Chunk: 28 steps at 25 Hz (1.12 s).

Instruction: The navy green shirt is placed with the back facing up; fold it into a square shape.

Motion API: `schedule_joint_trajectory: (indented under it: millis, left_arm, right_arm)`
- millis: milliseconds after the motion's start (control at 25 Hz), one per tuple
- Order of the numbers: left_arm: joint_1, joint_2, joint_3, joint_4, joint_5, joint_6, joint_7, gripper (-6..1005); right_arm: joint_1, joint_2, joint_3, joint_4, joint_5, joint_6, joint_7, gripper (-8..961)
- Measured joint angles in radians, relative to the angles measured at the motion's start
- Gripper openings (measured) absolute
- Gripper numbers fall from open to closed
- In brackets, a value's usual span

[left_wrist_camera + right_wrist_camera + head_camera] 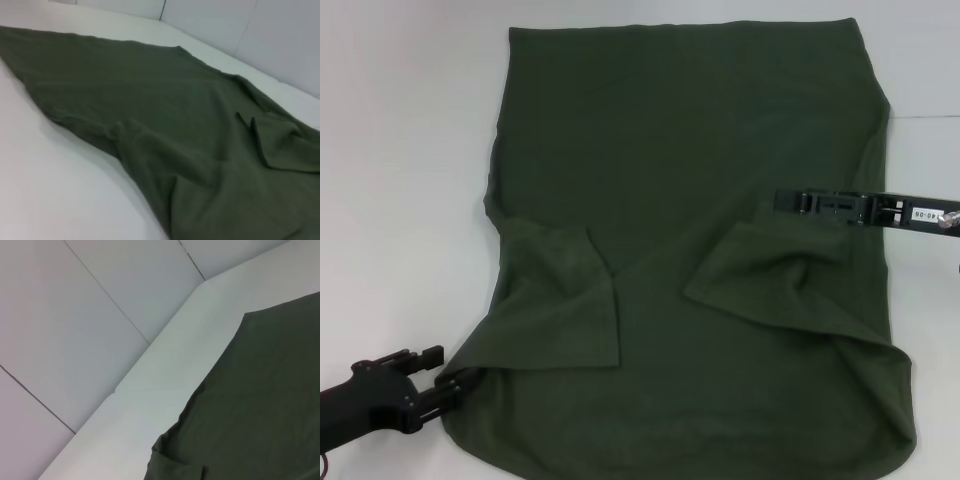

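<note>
Left gripper (448, 385) is at the near left corner of the shirt (690, 200), partly open at the table's (400, 180) near edge. Right gripper (790, 202) hovers over the shirt's right side; its fingers' state is unclear. Both sleeves look folded inward, so the lengthwise fold seems next, needing both near corners held. A tag on the right arm is not clearly readable.

One navy green shirt (700, 200), two sleeves folded in upon the shirt, two grippers, left gripper (445, 385) and right gripper (790, 202) at the shirt's edges, one white table (400, 200)
</note>
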Motion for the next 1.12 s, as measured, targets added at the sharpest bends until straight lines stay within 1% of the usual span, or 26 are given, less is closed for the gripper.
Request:
schedule_joint_trajectory:
  millis: [240, 360, 520, 920, 1120]
  left_arm:
    - [0.005, 0.0, 0.002, 0.057, 0.007, 0.074, -0.065, 630]
    - [0.005, -0.001, 0.005, 0.097, 0.046, 0.082, -0.132, 630]
    - [-0.01, -0.009, 0.005, 0.125, 0.11, 0.077, -0.171, 631]
    - [-0.026, -0.011, 0.005, 0.123, 0.127, 0.018, -0.172, 631]
    - [-0.03, -0.011, 0.007, 0.121, 0.131, 0.013, -0.173, 631]
  right_arm:
    - [0.003, -0.001, 0.0, 0.001, 0.001, 0.002, 0.0, 911]
    - [0.003, -0.002, 0.0, 0.001, 0.001, 0.002, 0.0, 911]
    - [0.003, -0.002, 0.0, 0.001, 0.001, 0.004, -0.001, 910]
    - [0.009, -0.004, 0.0, 0.001, 0.001, 0.006, -0.003, 910]
    - [0.011, -0.004, 0.001, 0.001, 0.001, 0.008, -0.003, 909]
